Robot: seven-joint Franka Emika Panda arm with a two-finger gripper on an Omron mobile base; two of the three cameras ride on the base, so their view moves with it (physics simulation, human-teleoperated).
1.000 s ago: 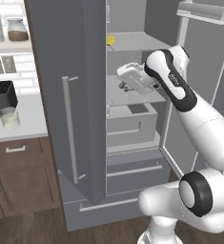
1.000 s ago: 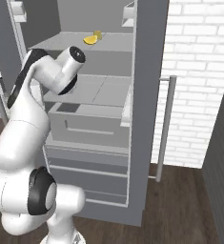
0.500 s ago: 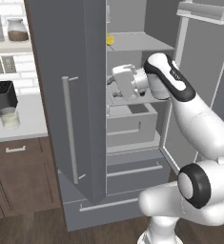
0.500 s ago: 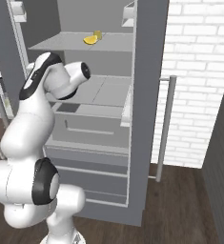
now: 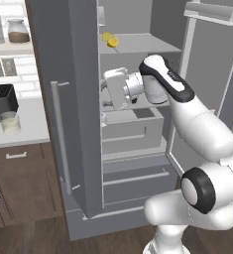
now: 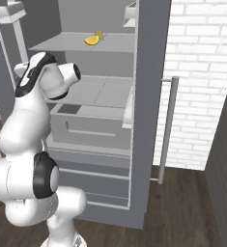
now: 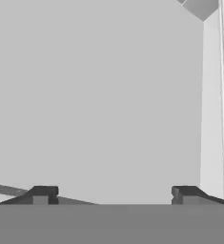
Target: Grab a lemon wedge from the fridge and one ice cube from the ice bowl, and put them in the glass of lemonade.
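No readable text anywhere I can see: no labels, brands, numbers or signs. I checked the fridge point(image 5: 83, 99), the jar point(image 5: 18, 31) on the shelf and the toaster point(image 5: 1, 101), all blank.
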